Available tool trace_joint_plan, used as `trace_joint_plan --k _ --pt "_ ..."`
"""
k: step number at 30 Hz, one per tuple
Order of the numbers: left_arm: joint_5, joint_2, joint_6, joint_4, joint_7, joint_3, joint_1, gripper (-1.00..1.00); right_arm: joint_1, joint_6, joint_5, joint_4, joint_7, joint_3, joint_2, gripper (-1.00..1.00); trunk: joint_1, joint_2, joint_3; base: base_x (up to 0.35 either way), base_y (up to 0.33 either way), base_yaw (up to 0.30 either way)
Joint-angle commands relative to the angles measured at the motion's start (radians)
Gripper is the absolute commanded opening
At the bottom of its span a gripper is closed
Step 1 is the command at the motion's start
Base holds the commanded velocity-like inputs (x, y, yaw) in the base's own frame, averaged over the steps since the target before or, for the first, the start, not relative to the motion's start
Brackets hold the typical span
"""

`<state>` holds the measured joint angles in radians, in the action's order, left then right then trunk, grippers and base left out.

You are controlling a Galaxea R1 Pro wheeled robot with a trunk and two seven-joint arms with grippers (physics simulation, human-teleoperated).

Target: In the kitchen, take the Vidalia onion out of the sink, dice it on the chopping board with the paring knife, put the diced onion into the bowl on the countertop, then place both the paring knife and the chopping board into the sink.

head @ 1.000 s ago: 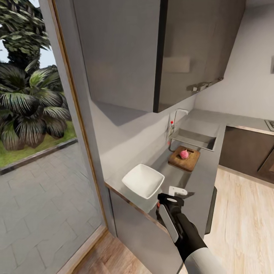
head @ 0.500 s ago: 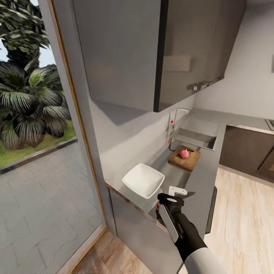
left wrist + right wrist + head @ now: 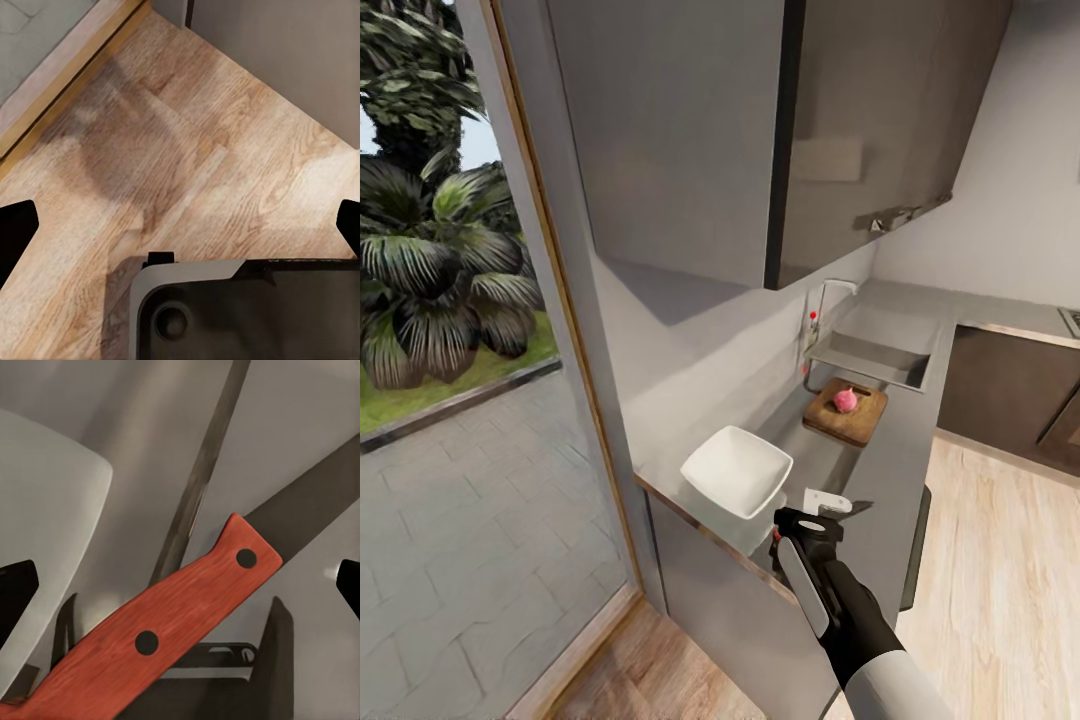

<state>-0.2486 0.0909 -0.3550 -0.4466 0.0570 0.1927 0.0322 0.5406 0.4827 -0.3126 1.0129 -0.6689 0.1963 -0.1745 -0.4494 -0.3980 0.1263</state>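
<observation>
Vidalia onion [image 3: 845, 401] sits whole on the chopping board [image 3: 846, 418], beyond the right gripper [image 3: 808, 519], whose fingers are spread wide around the ungrasped paring knife [image 3: 161, 634]; dicing remains.

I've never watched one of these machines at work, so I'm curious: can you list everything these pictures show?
Vidalia onion: one, pinkish-red, on the chopping board.
Chopping board: one, brown wood, on the countertop beside the sink.
Sink: one, grey steel, at the countertop's far end.
Bowl: one, white, near the countertop's front end.
Paring knife: one, red handle, dark blade, by the bowl.
Countertop: one, grey.
Wall cabinet: one, grey, overhead.
Palm plants: green, outside the glass.
Floor: light wood.
Right gripper: one, black, at the knife.
Left gripper: one, black, open over the floor.
</observation>
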Motion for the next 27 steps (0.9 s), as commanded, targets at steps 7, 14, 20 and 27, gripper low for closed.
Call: trace_joint_plan --k 7,14,20,27 --pt "-0.011 0.001 -0.002 -0.001 0.002 0.006 0.000 1.00 0.001 0.004 -0.006 0.001 -0.009 0.002 0.000 1.00 -0.001 -0.002 0.003 0.000 0.000 0.000" --pt "-0.011 0.001 -0.002 -0.001 0.002 0.006 0.000 1.00 0.001 0.004 -0.006 0.001 -0.009 0.002 0.000 1.00 -0.001 -0.002 0.003 0.000 0.000 0.000" --pt "-0.011 0.001 -0.001 -0.001 0.002 0.006 0.000 1.00 0.001 0.004 -0.006 0.001 -0.008 0.002 0.000 1.00 -0.001 -0.002 0.008 0.000 0.000 0.000" --pt "-0.011 0.001 -0.002 -0.001 0.002 0.006 0.000 1.00 0.001 0.004 -0.006 0.001 -0.009 0.002 0.000 1.00 -0.001 -0.002 0.013 0.000 0.000 0.000"
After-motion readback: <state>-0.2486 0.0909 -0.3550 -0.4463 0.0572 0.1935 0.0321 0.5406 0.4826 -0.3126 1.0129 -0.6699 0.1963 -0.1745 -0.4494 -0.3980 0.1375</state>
